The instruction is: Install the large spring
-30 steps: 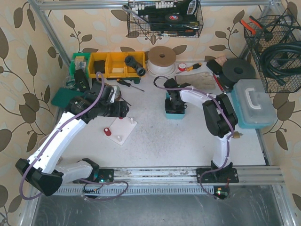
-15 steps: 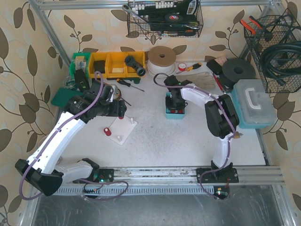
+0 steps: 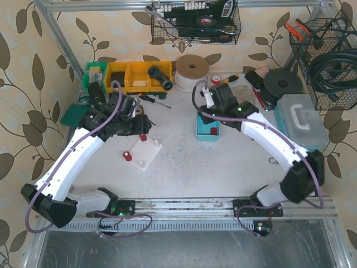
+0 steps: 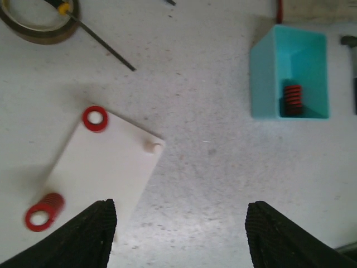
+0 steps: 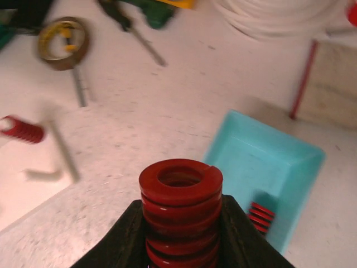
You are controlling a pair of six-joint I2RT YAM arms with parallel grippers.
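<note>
My right gripper is shut on a large red spring and holds it upright above the far edge of the teal bin. A smaller red spring lies in that bin. In the top view the right gripper hovers at the bin's far edge. The white peg plate carries a red spring on its far corner, another red spring at its near left, and a bare peg. My left gripper is open and empty above the plate's right edge.
A tape roll and a screwdriver lie beyond the plate. Yellow bins, a white cord coil and a light blue toolbox stand along the back and right. A beige glove lies behind the teal bin.
My right gripper has come up out of the teal bin with the large spring, and the right arm has swung its elbow out to the right. The left gripper has shifted slightly.
</note>
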